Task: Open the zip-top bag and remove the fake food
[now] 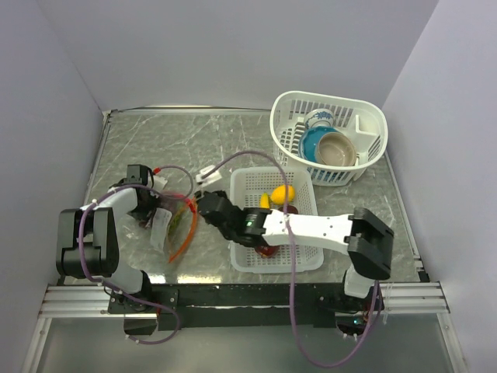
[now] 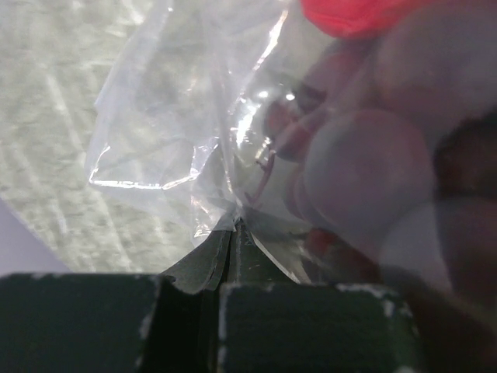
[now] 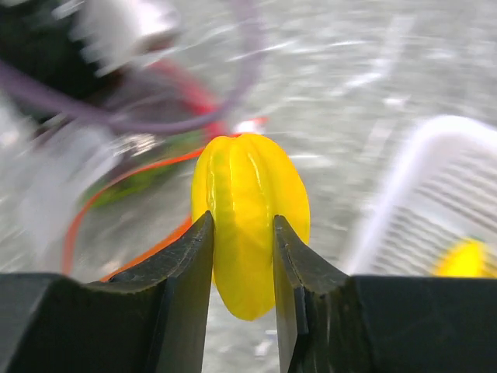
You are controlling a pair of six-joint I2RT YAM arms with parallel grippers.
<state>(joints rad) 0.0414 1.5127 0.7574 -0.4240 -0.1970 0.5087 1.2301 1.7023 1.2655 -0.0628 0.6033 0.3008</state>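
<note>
The clear zip-top bag (image 1: pixel 169 226) lies at the left of the table, and its orange-red zipper strip (image 1: pixel 186 231) hangs open toward the right. My left gripper (image 2: pixel 233 233) is shut on a fold of the bag's plastic (image 2: pixel 175 144). Purple grapes (image 2: pixel 365 171) and a red piece (image 2: pixel 349 15) show through the film. My right gripper (image 3: pixel 243 220) is shut on a yellow ridged fruit (image 3: pixel 248 175) of the fake food. It holds this fruit just right of the bag's mouth (image 3: pixel 147 167). In the top view that gripper (image 1: pixel 205 204) hides the fruit.
A flat white basket (image 1: pixel 252 180) beside the right arm holds a yellow-orange round fruit (image 1: pixel 283 193), a banana (image 1: pixel 265 200) and a dark red apple (image 1: pixel 268 250). A taller white basket (image 1: pixel 365 116) at the back right holds a blue bowl (image 1: pixel 313 144) and a tan bowl (image 1: pixel 336 149).
</note>
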